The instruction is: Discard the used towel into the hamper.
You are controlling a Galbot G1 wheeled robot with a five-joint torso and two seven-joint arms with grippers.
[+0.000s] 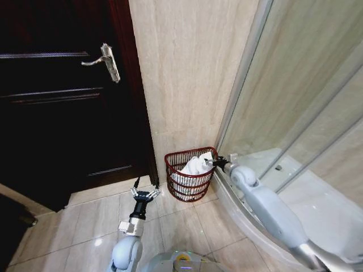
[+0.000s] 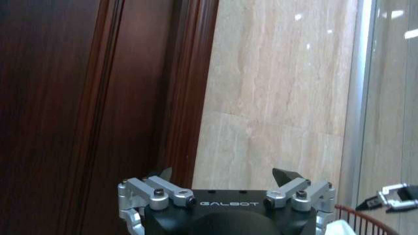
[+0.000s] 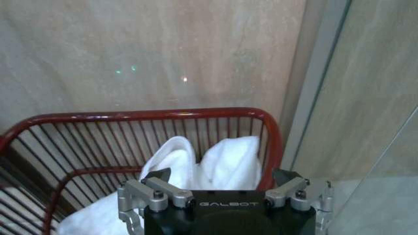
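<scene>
Towel sits inside the hamper in the floor corner by the shower glass; your right gripper, open and empty at the rim, could snag it withdrawing.

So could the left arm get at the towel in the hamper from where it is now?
Probably yes. The left tool hangs open just beside the hamper, and the towel lies just below the back rim. The right tool, open over the far rim, might crowd it.
</scene>
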